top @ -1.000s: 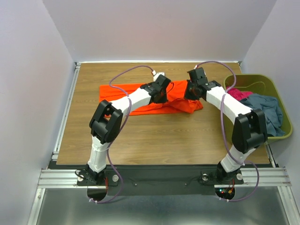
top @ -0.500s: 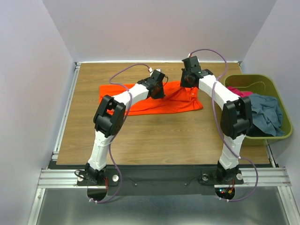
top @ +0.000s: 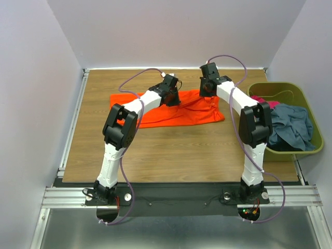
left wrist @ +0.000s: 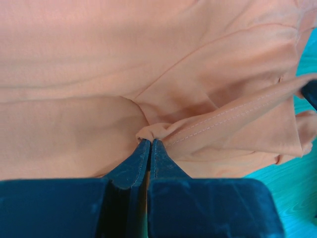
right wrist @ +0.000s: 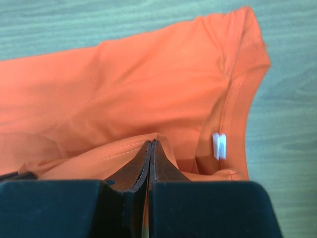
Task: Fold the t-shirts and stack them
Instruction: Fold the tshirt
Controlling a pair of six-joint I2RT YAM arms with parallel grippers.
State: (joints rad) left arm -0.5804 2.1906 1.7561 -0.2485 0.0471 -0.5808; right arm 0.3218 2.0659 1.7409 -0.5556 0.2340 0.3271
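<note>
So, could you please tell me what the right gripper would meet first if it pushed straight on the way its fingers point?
Probably more of the bright orange cloth t-shirt it is pinching: the right gripper points across it, with wooden table beyond. Depth is unclear.

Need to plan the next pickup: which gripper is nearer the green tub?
Right. The right gripper pinches the orange shirt at its tub-side end; the left gripper pinches it nearer the middle, farther from the green tub.
</note>
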